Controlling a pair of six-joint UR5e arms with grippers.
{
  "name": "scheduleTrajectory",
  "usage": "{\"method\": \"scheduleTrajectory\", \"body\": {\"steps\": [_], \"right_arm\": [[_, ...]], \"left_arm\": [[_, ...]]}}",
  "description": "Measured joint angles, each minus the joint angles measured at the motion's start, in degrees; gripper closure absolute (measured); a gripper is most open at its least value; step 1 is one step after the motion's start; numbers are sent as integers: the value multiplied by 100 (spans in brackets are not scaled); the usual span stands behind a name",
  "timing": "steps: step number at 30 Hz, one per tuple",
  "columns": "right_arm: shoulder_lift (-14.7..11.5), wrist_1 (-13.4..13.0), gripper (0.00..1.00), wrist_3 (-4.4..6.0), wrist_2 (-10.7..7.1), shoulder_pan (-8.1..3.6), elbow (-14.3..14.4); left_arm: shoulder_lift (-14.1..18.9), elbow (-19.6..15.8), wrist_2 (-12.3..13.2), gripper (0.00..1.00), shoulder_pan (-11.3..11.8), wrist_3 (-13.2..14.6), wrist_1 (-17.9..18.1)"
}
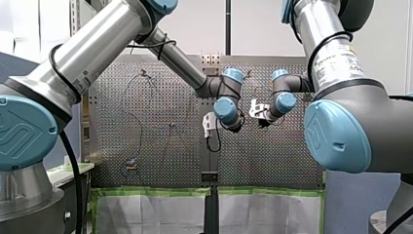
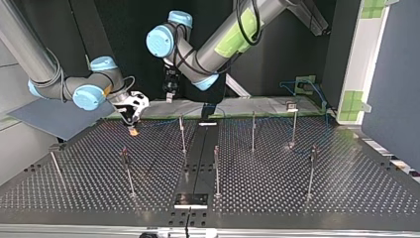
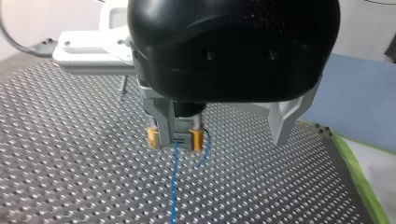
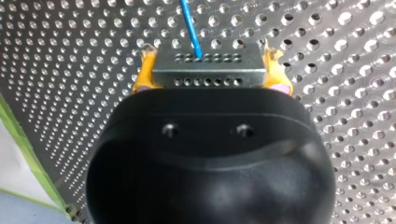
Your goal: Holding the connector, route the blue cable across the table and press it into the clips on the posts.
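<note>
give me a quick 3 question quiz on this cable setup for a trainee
1. True or false: my right gripper is shut on the connector.
2. The cable leaving the connector is: A red, B blue, C green.
3. Fill in: the pads clamping the connector are ___.
Key: 1 true; 2 B; 3 yellow.

My left gripper [image 3: 222, 128] is spread wide above the holey table [image 3: 70, 163]. My right gripper [image 3: 174, 139] pinches the connector [image 3: 181, 138] on the blue cable [image 3: 174, 186] with yellow pads [image 3: 153, 138].
</note>
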Motion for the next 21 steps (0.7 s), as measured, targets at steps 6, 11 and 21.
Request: {"method": "scheduleTrajectory", "body": {"steps": [6,11,21], "right_arm": [[1,1,100,-3,-6,0,0],[1,0,100,1,-6,0,-1],[0,0,100,-4,-7,0,0]], "left_arm": [[-292,294,-26,0,31,14,-210],[-458,557,-33,0,34,23,-217],[-562,1049,-34,0,41,36,-194]]}}
